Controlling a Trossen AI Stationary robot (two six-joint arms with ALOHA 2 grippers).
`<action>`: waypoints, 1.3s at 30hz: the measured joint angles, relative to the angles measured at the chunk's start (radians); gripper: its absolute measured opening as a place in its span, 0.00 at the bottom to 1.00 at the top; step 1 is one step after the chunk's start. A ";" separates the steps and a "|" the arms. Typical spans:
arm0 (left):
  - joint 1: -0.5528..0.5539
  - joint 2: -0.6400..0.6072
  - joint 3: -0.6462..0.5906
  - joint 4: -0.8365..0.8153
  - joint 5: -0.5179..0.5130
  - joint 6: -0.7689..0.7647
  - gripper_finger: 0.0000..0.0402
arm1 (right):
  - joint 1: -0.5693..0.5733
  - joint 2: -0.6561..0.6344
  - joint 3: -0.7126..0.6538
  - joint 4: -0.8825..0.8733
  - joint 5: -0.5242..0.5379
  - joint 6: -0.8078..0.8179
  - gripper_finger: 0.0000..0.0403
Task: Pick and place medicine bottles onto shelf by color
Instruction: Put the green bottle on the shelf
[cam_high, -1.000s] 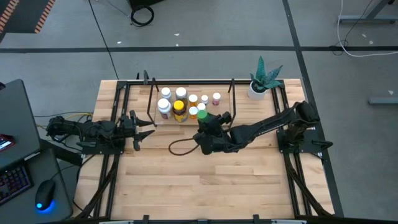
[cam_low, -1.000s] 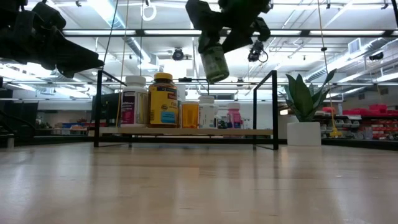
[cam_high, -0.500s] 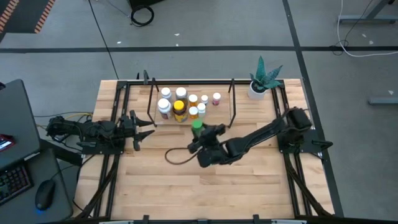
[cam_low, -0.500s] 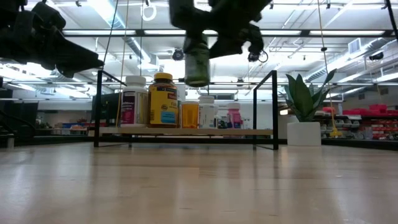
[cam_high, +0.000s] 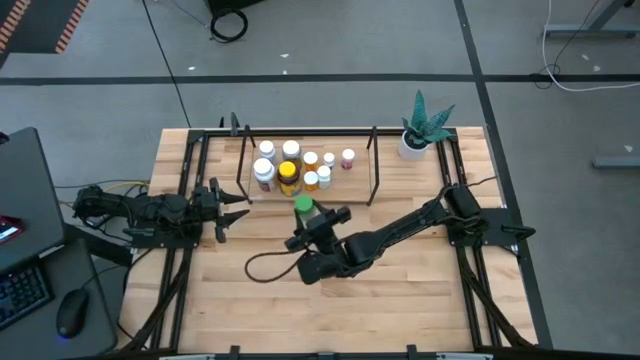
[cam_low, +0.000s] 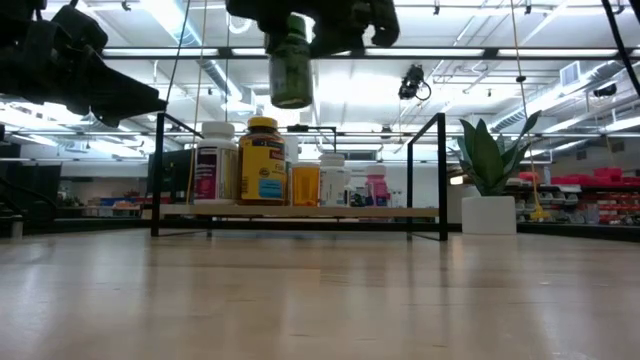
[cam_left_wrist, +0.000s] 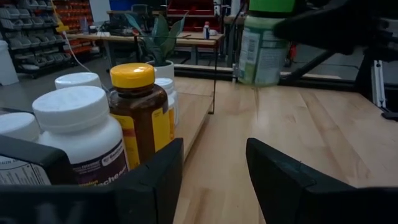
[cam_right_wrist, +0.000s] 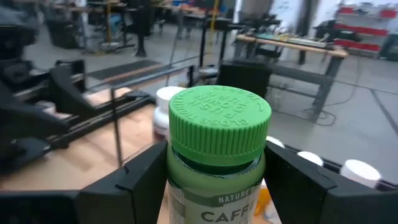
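Observation:
The shelf (cam_high: 375, 165), a black rod frame on a wood base (cam_low: 300, 211), stands at the table's far middle. On it stand several bottles: an amber one with a yellow cap (cam_high: 288, 178) (cam_left_wrist: 138, 115), white ones (cam_high: 264, 172) (cam_left_wrist: 78, 134), and small ones behind. My right gripper (cam_high: 310, 213) is shut on a green-capped bottle (cam_high: 303, 206) (cam_low: 290, 65) (cam_right_wrist: 217, 149), in the air just in front of the shelf's near edge. My left gripper (cam_high: 235, 210) (cam_left_wrist: 214, 180) is open and empty at the table's left, pointing toward the shelf. My right gripper pinches the green bottle's upper body, just below the green cap (cam_right_wrist: 219, 121), between its two fingers (cam_right_wrist: 146, 180), one on each side. The fingers come about level from the table's near right side. The bottle stands upright, lifted clear of table and shelf.
A white pot with a green plant (cam_high: 413, 143) (cam_low: 490, 215) stands at the far right corner. A dark cable loop (cam_high: 268, 265) hangs from my right gripper. The near half of the wooden table (cam_high: 330, 315) is bare.
My right gripper has carried the green bottle away from the shelf's right part, toward the table's left and near edge. The bottle stays upright in the hold.

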 joint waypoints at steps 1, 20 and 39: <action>0.000 0.000 0.000 0.001 0.000 0.000 0.46 | 0.001 0.000 0.000 -0.020 0.015 0.027 0.61; 0.000 0.000 0.000 -0.002 0.000 0.000 0.46 | -0.080 -0.003 -0.005 -0.760 -0.043 0.737 0.61; 0.000 0.000 0.000 -0.002 0.000 0.000 0.47 | -0.186 -0.004 -0.143 -0.852 -0.075 0.948 0.62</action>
